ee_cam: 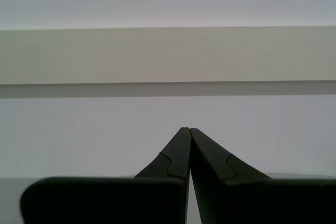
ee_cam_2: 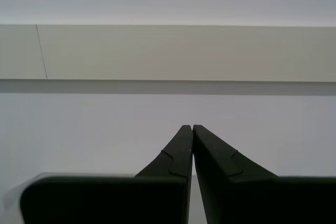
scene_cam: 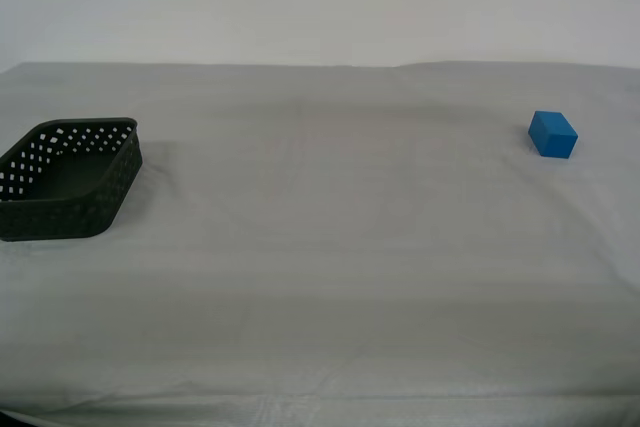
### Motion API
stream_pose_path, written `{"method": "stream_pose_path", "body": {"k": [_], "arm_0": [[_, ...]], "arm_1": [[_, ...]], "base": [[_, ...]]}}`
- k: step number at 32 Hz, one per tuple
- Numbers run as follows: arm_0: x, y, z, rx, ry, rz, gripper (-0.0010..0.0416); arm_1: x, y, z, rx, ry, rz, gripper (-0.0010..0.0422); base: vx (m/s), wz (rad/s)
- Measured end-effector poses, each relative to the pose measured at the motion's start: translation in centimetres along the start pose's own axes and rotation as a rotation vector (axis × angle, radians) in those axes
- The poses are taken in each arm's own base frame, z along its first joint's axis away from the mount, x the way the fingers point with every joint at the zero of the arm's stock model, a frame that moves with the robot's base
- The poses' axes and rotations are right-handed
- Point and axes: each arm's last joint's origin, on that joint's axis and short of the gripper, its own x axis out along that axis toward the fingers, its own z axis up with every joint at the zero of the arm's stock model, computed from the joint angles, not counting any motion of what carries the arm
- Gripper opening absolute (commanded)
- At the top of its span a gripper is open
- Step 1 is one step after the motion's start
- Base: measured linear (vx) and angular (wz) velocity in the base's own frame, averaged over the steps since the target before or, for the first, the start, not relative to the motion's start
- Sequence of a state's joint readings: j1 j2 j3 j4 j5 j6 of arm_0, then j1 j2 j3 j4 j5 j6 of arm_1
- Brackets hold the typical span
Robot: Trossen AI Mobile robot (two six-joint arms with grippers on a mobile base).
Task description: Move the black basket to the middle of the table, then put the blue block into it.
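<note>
Exterior view: black basket (scene_cam: 68,179) sits far left, blue block (scene_cam: 553,134) far right, well apart. My first gripper (ee_cam: 189,129) and my second gripper (ee_cam_2: 192,127) both pressed together, neither near.

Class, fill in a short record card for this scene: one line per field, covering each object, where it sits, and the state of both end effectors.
basket: black, perforated, empty, at the exterior view's left edge
block: blue, on the cloth at the exterior view's right, far from the basket
table: light grey cloth, bare in the middle
first end effector: shut, holding nothing, facing a wall
second end effector: shut, holding nothing, facing a wall
arms in exterior view: none
</note>
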State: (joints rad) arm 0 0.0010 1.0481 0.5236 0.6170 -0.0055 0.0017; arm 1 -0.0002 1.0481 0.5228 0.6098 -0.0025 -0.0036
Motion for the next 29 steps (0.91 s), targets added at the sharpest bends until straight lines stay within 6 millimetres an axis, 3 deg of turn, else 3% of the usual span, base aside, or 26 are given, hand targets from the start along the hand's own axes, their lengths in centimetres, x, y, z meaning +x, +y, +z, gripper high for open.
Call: {"method": "stream_pose_path", "body": {"k": [29], "arm_0": [[0.0, 0.0, 0.0, 0.0, 0.0, 0.0, 0.0001]], "arm_1": [[0.01, 0.0, -0.01, 0.0, 0.0, 0.0, 0.0]], "base": [[0.0, 0.0]]}}
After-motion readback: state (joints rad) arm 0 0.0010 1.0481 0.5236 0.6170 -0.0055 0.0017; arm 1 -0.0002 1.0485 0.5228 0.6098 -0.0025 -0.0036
